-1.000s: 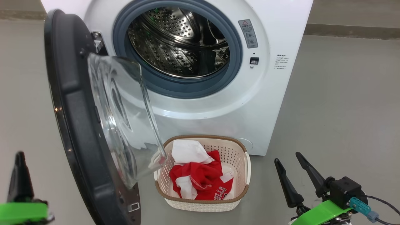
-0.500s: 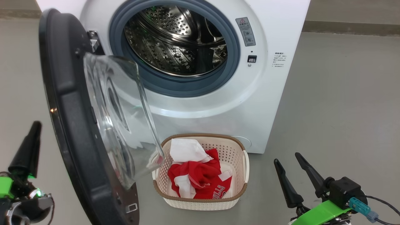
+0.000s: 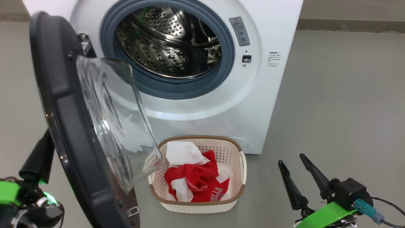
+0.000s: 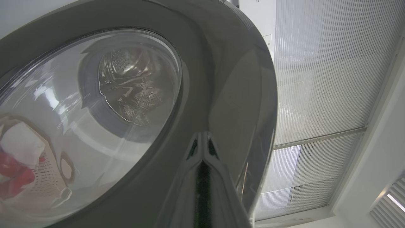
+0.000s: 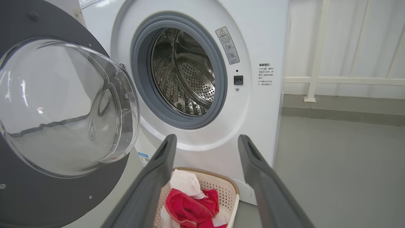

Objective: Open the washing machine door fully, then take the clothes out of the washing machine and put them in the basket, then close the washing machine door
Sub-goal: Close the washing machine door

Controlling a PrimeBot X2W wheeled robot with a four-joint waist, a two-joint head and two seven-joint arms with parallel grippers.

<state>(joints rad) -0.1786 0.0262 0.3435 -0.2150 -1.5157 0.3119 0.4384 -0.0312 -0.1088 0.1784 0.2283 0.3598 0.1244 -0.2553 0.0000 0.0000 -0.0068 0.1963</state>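
While its two long dark fingers are drawn together with no more than a thin dark slit between them, the left gripper (image 4: 202, 152) holds nothing; its tips lie at the outer face of the large round washing machine door with a wide glossy black rim (image 3: 60, 95), where they meet their own reflection. In the head view one of its fingers (image 3: 39, 155) rises just beside the door's outer edge.

The right gripper (image 3: 291, 161) is spread wide and empty, its tapered fingers apart in a V above the smooth grey floor (image 3: 341, 110), near the basket and clear of it.

The door stands swung out from the left side of the big white front-loading washing machine (image 3: 253, 95), and its bulging clear glass bowl (image 3: 110, 120) faces the opening. A matte grey rubber ring (image 3: 228, 57) frames the shiny perforated steel drum (image 3: 167, 41).

On the floor at the foot of the machine's front stands the small cream-white perforated plastic basket with a brown woven-look rim (image 3: 235, 144), a rounded rectangle. The glass bowl's lower edge overlaps its left rim in the head view. Inside lie the crumpled red fabric clothes with white lettering (image 3: 194, 180), with a white cloth piece (image 3: 182, 153) on top at the end nearer the machine.
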